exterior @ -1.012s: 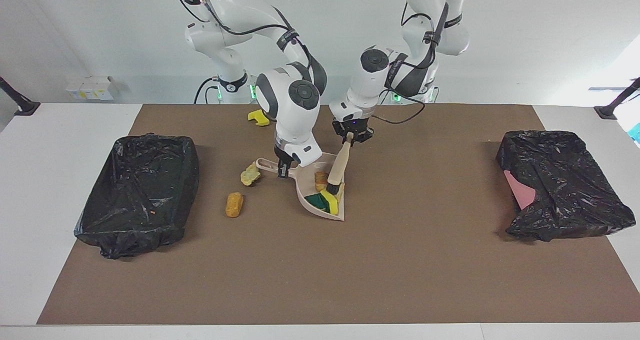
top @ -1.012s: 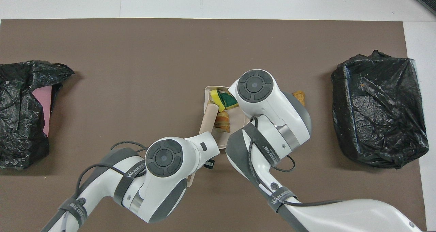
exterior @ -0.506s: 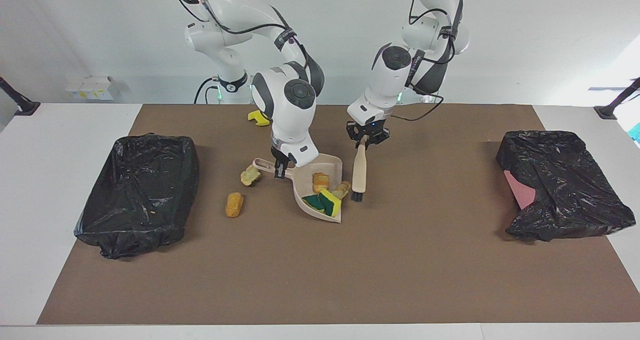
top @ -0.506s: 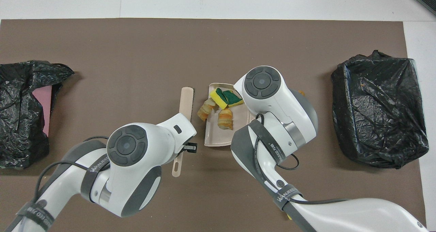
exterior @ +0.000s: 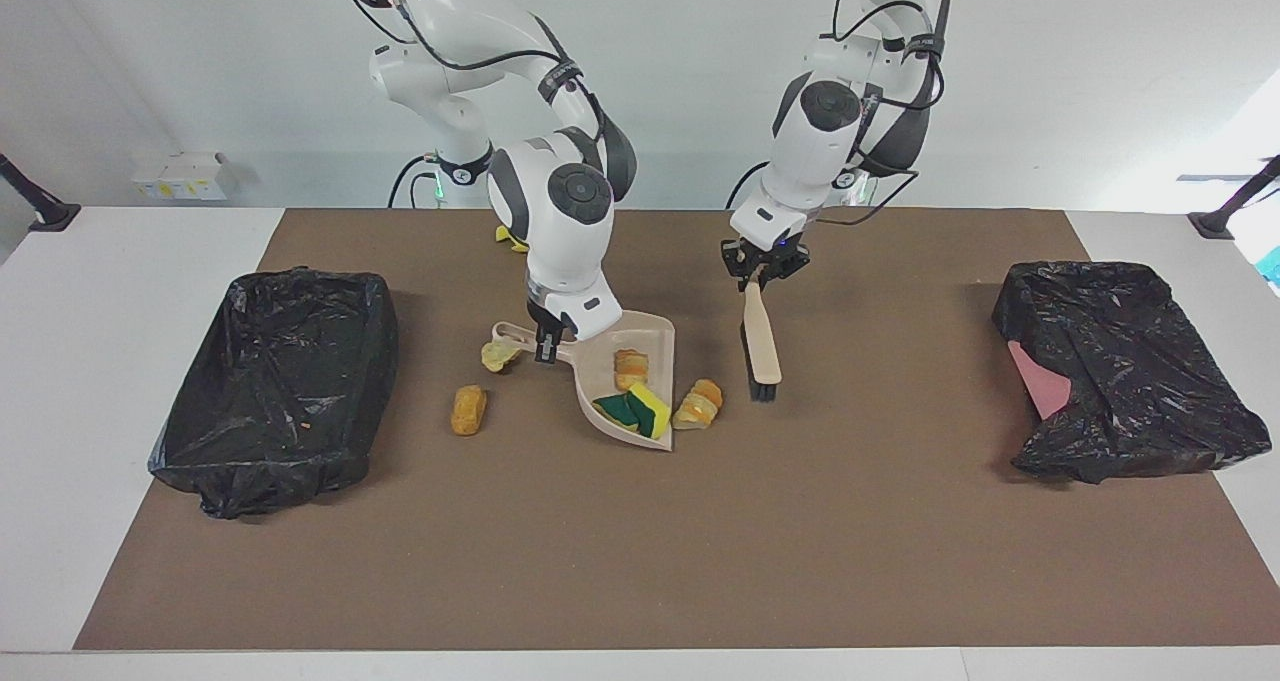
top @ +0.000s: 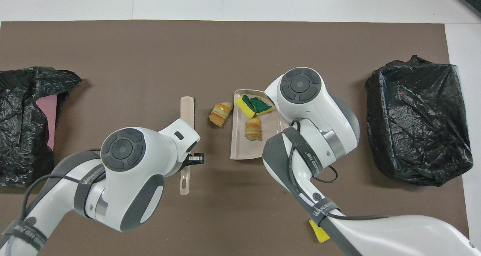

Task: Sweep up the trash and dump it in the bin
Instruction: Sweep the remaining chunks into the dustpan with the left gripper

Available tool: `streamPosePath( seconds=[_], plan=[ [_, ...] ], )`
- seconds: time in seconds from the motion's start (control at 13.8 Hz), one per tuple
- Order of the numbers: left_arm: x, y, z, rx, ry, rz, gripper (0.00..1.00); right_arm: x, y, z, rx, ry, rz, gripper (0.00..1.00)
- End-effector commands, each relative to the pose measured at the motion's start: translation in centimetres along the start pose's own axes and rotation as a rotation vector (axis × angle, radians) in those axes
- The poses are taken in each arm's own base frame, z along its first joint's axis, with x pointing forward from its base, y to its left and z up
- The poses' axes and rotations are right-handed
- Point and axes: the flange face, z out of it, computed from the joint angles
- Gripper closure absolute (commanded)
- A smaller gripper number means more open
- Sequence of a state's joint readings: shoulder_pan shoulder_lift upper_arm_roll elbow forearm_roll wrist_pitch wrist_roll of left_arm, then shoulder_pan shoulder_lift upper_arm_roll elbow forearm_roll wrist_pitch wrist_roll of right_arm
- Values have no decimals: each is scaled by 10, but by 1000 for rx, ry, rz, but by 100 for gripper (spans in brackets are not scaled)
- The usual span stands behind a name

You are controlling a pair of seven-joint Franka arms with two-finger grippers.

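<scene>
My right gripper is shut on the handle of the beige dustpan, mid-mat. In the pan lie a bread-like lump and a yellow-green sponge. Another bread lump rests on the mat between the pan's mouth and the brush. My left gripper is shut on the brush handle, bristles down by the mat. Two more scraps lie beside the pan toward the right arm's end. From overhead the brush, loose lump and pan sit side by side.
A black-bagged bin stands at the right arm's end of the brown mat; a second bagged bin with pink showing stands at the left arm's end. A yellow scrap lies close to the robots, partly hidden by the right arm.
My left gripper carried the brush out of the dustpan toward the left arm's end. One bread lump came out of the pan onto the mat. The pan shifted slightly toward the right arm's end.
</scene>
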State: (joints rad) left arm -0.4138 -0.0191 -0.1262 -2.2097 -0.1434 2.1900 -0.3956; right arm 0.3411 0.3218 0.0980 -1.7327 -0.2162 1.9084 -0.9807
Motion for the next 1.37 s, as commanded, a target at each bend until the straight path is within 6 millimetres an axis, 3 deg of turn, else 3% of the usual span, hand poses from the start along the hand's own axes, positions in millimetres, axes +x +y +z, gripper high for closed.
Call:
streamPosePath(
  seconds=[0.0, 0.22, 0.51, 0.65, 0.94, 1.08, 1.3],
  plan=[
    [14, -1, 37, 0, -15, 46, 100, -4, 0, -6, -27, 47, -70, 100],
    [4, 14, 42, 7, -34, 109, 100, -1, -1, -1, -30, 78, -68, 100],
    [-34, 59, 44, 25, -67, 228, 100, 8, -8, 0, -24, 80, -64, 100],
    [-43, 76, 40, 23, -71, 258, 100, -1, -12, 13, -1, 69, -44, 100],
    [-61, 118, 33, -24, -56, 311, 100, -2, -14, 14, 4, 65, -40, 100],
    [-68, 138, 21, -54, -41, 328, 100, -2, -14, 12, 8, 63, -40, 100],
    [-66, 136, -5, -64, -16, 316, 100, -6, -12, 9, 7, 62, -35, 100]
  ],
)
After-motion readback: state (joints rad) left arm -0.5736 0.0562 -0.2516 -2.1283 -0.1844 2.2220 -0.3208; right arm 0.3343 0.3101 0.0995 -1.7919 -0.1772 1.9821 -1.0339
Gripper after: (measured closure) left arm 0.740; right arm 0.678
